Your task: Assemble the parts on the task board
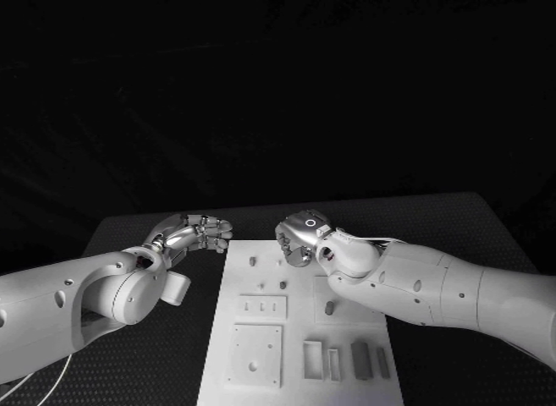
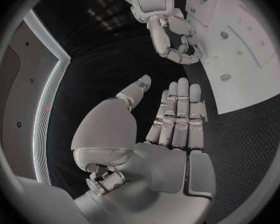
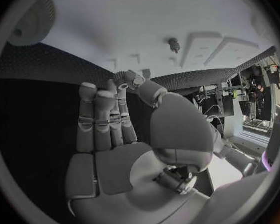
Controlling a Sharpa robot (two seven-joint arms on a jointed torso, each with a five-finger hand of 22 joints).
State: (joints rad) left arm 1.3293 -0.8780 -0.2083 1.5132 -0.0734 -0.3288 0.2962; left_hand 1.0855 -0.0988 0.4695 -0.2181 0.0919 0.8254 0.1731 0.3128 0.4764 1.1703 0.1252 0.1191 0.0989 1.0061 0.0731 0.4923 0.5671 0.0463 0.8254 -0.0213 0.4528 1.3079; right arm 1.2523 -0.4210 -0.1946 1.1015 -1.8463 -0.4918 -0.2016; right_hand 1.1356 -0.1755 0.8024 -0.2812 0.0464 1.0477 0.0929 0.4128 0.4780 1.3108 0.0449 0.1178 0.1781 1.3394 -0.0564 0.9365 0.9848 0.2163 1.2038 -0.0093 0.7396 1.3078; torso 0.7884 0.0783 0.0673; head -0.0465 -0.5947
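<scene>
right hand [image 1: 305,239] holding small part, fingers curled in, over task board [image 1: 300,338] top edge | left hand [image 1: 200,233] empty, fingers straight, just left of board | parts [image 1: 355,359] lower centre of frame, long axes up-down; right hand likely nearer

The task board [image 1: 260,334] looks like smooth matt white plastic, lying on a table [image 1: 454,222] whose black top is finely dimpled and rough. Both arms have glossy white shells, while the left hand [image 1: 200,232] and right hand [image 1: 300,237] at frame centre gleam like polished metal.
</scene>
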